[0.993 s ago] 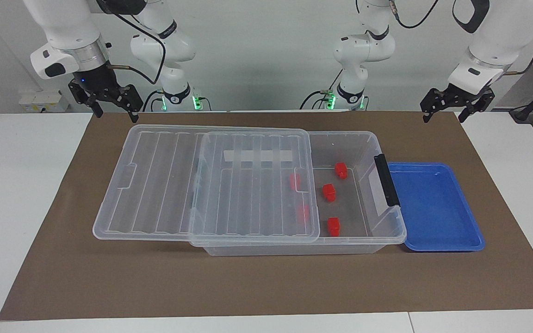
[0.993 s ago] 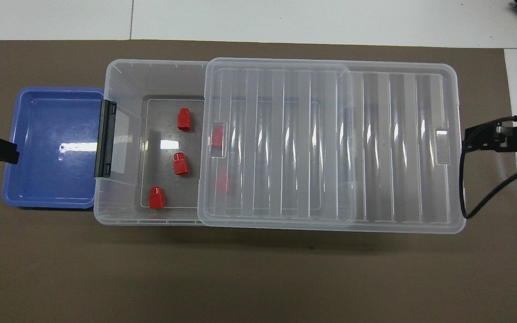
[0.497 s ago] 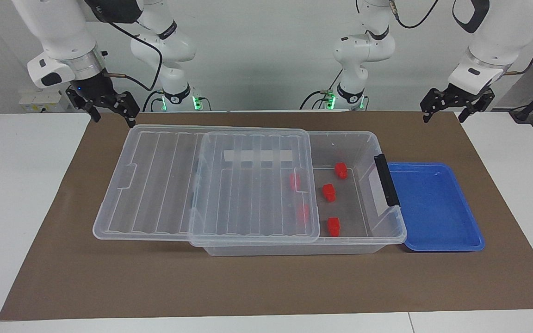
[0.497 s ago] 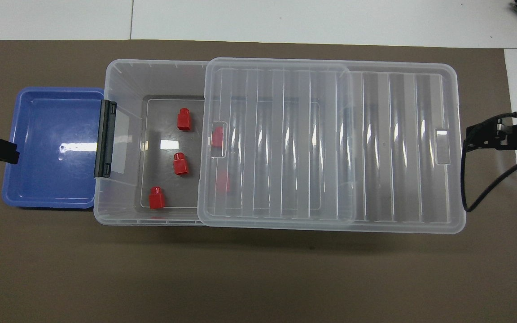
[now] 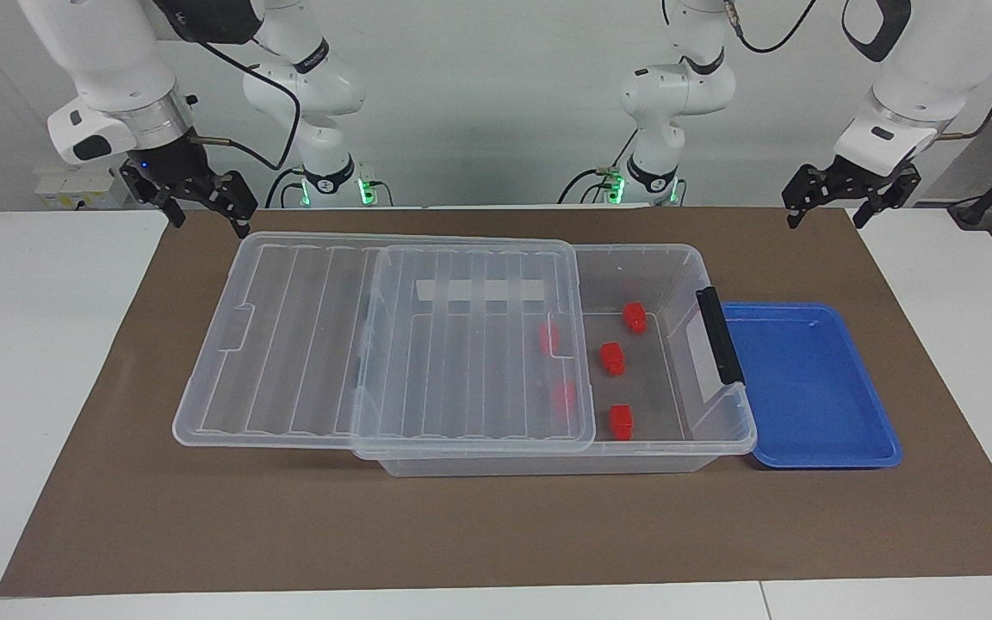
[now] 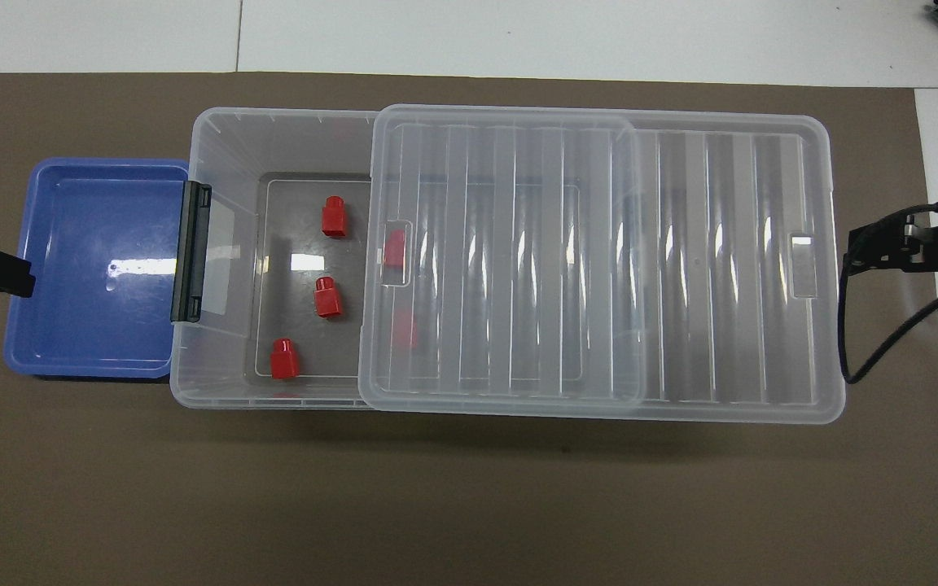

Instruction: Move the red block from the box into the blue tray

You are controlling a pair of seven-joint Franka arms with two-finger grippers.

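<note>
Brown matting carries your large clear plastic box (image 5: 685, 284), lid slid aside; small red plastic blocks (image 5: 612, 358) lie inside, the shallow blue plastic tray (image 5: 815, 387) touching its latch end. Left gripper (image 5: 827, 211) and right gripper (image 5: 207, 211) hang spread, holding nothing.

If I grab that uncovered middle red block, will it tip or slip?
The small red plastic block in the clear plastic box looks rigid and light. Its glossy, stepped shape may slip in a pinch. Standing alone on smooth floor, it would probably slide or topple if nudged.
</note>
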